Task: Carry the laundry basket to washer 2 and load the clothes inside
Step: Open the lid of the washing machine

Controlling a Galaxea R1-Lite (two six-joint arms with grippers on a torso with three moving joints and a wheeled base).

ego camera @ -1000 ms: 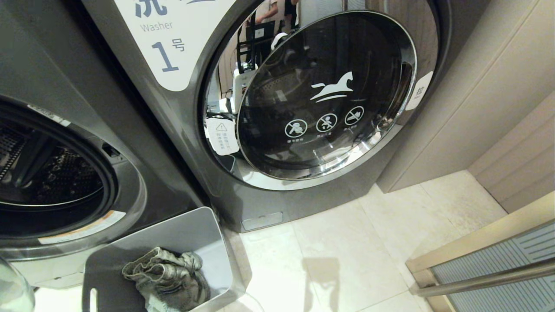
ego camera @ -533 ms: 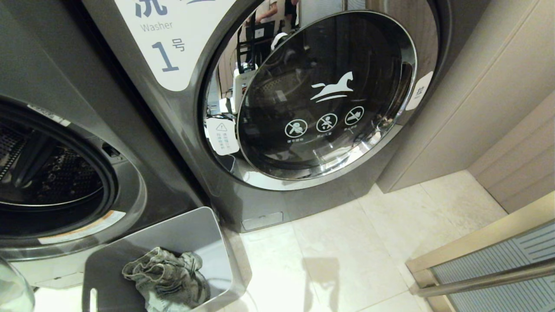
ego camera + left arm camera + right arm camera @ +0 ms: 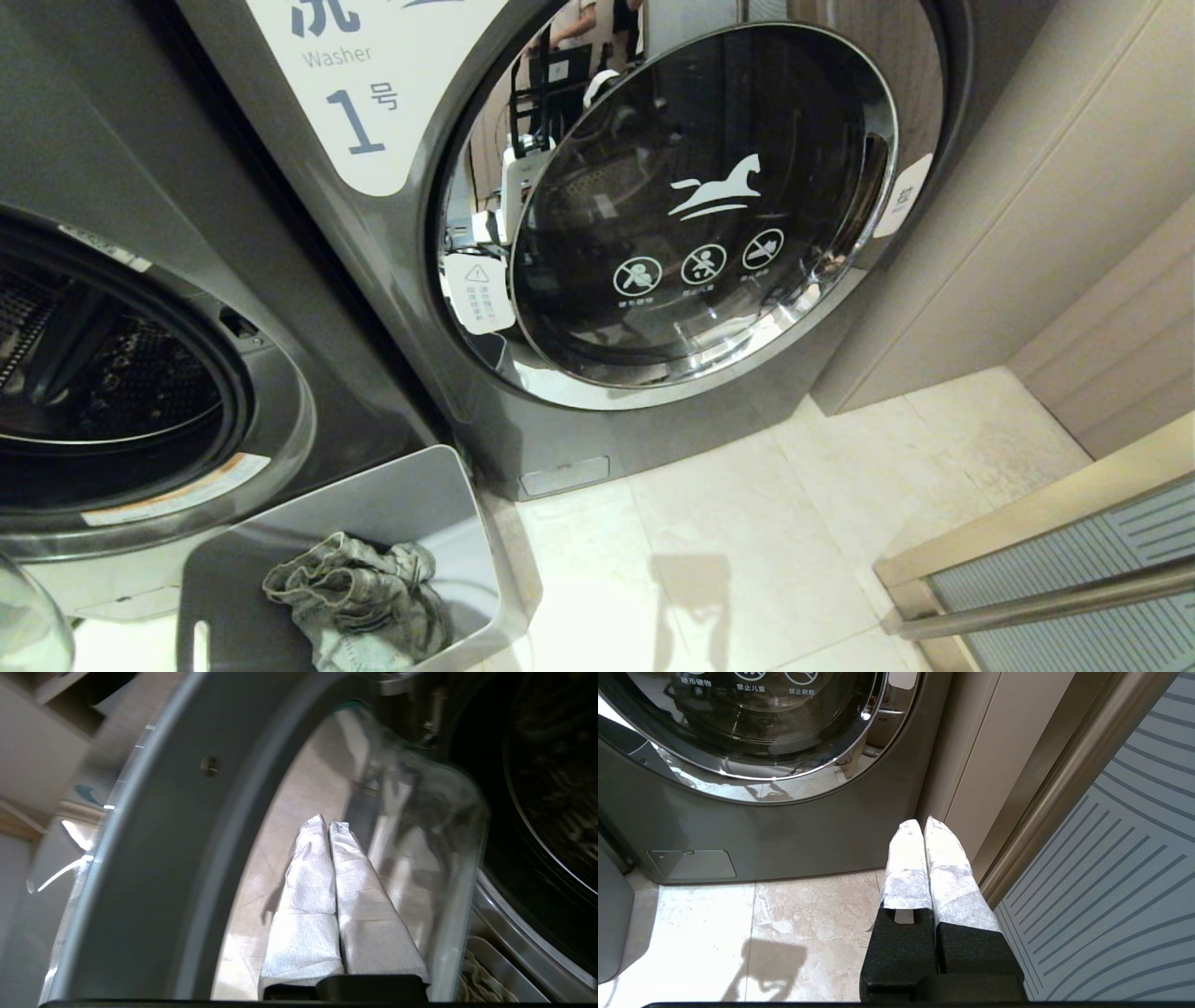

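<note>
Pale crumpled denim garment (image 3: pixel 359 597) lies in the grey plastic laundry basket (image 3: pixel 411 509); left end effector (image 3: pixel 328 826) and right end effector (image 3: pixel 923 826) both closed, empty.

Left hand (image 3: pixel 328 823) and right hand (image 3: pixel 923 823) both empty, fingers pressed together.

Laundry basket (image 3: pixel 411 504): grey plastic rectangular bin with rounded corners and a slot handle in its left wall, upright on the pale tiled floor, just below the open drum and beside washer 1's base. Clothes (image 3: pixel 359 597): one crumpled pale denim garment lying inside the bin.
</note>
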